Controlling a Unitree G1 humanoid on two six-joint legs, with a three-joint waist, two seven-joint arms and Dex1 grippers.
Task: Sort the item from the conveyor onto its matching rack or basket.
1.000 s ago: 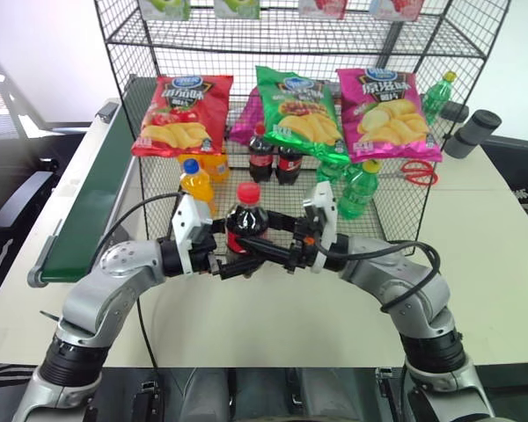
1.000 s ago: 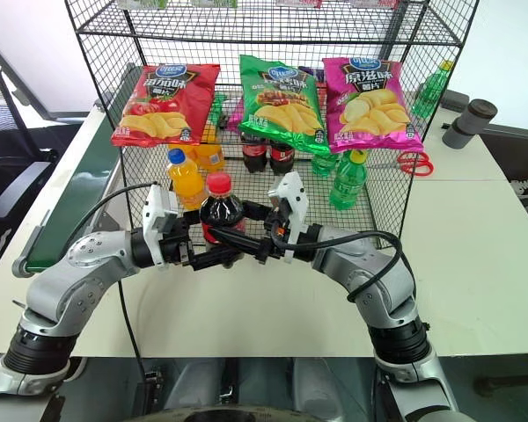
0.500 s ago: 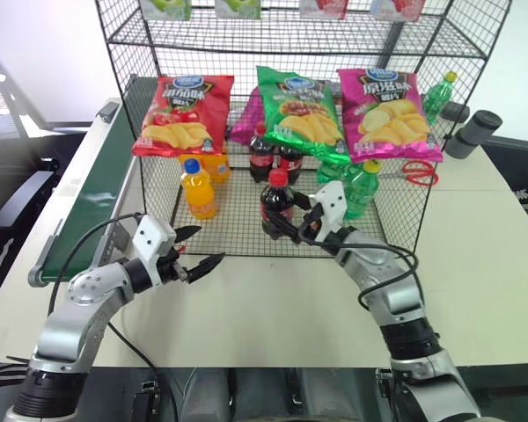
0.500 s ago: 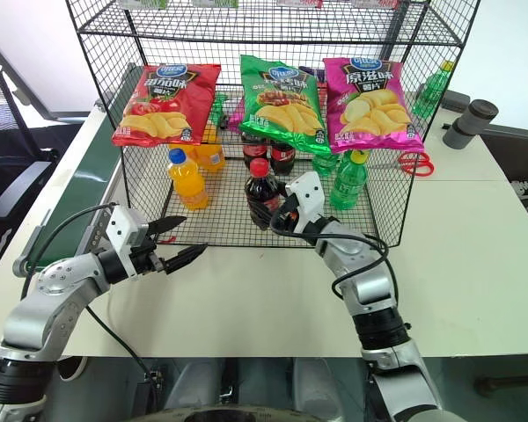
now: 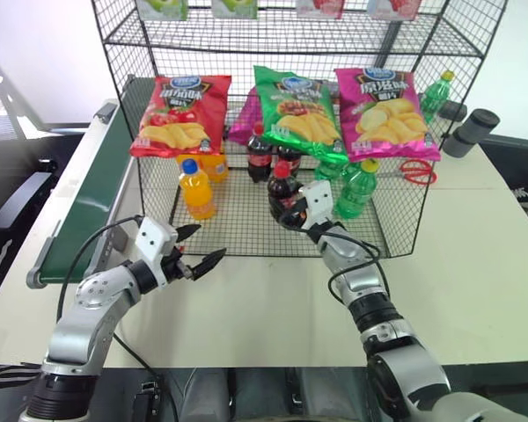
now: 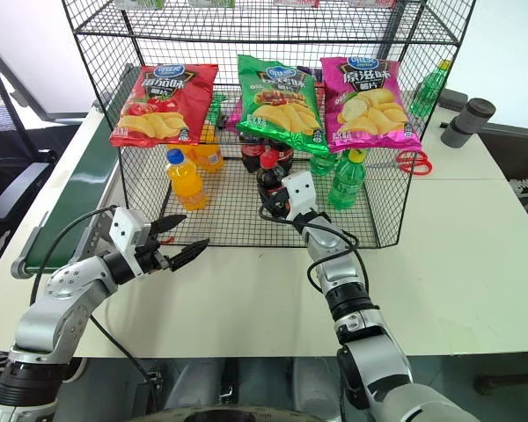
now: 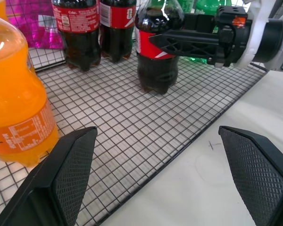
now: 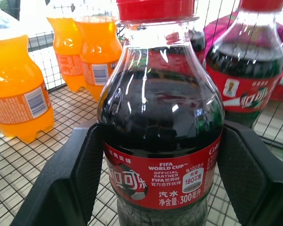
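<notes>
Cola bottle point(image 5: 283, 186), upright on the rack's tray point(image 5: 246, 233), gripped by right gripper point(image 5: 292, 204), beside matching colas point(image 5: 260, 151).
Left gripper point(image 5: 201, 261) spread open, empty, near side, clear of the rack.

Cola bottle point(image 8: 160, 136): clear glossy plastic, dark liquid, smooth red cap, shiny printed label. Right gripper point(image 7: 179, 40) fingers: matt black plastic, ribbed. Left gripper point(image 5: 201, 253) pads point(image 7: 68, 174): black, finely cross-hatched. Wire rack point(image 5: 396, 198): thin black-coated metal mesh. Chip bags point(image 5: 181, 114): glossy crinkled foil. Conveyor point(image 5: 88, 207): matt dark green belt, pale grey metal rails. Table point(image 5: 475, 264): smooth matt off-white.
</notes>
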